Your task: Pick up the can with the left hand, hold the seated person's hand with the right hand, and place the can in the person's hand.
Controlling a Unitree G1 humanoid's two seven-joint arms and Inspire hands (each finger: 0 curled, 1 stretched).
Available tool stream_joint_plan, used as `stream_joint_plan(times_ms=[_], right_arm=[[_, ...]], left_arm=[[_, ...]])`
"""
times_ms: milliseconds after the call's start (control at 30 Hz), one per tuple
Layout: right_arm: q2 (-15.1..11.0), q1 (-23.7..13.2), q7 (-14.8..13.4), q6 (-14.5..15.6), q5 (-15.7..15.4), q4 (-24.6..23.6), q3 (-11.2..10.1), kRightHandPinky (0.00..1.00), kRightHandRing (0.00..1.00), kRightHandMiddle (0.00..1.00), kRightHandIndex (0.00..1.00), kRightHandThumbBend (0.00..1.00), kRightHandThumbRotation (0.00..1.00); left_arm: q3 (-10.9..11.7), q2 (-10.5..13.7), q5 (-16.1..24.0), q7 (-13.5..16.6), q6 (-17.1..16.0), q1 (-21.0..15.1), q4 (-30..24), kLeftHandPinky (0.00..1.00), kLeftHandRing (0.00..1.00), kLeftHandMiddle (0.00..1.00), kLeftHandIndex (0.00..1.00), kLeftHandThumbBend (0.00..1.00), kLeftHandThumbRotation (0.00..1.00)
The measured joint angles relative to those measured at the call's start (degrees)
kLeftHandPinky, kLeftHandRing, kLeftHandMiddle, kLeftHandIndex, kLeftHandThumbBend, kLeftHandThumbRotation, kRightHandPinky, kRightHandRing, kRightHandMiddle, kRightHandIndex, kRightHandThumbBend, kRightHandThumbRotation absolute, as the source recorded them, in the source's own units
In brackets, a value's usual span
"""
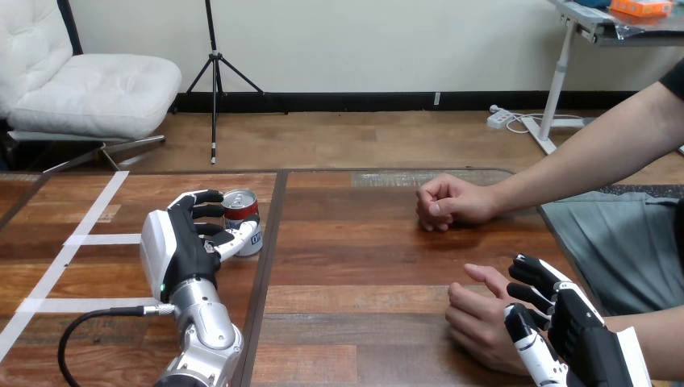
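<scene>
At the near right edge of the wooden table [363,266], the robot's right hand [574,332] hovers above the person's near hand [482,321], which rests with its own fingers loosely folded and its thumb pointing away. The robot's thumb and fingers are held open by that hand, apparently ready to steady it as the receiving spot for the can. At the near left, the robot's silver left forearm reaches forward from the bottom edge. A little farther on, the left hand [190,246] wraps its fingers and thumb around a red and silver drinks can [241,211], which stands upright on the table just left of the seam between two tabletops. The can seems not yet lifted, so the pickup is probably only now being secured. White tape lines [89,239] cross the table to the left of this hand. Farthest away, right of centre, the person's far hand [446,203] lies as a relaxed fist on the table, well apart from the can.
</scene>
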Motion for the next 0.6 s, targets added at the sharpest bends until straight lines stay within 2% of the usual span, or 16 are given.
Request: stream_joint_plan(times_ms=[600], right_arm=[[0.00, 0.00, 0.01, 0.00, 0.08, 0.00, 0.01, 0.73, 0.81, 0.84, 0.83, 0.55, 0.63]], left_arm=[[0.24, -0.09, -0.44, 0.24, -0.57, 0.00, 0.07, 0.53, 0.56, 0.62, 0.61, 0.59, 0.00]])
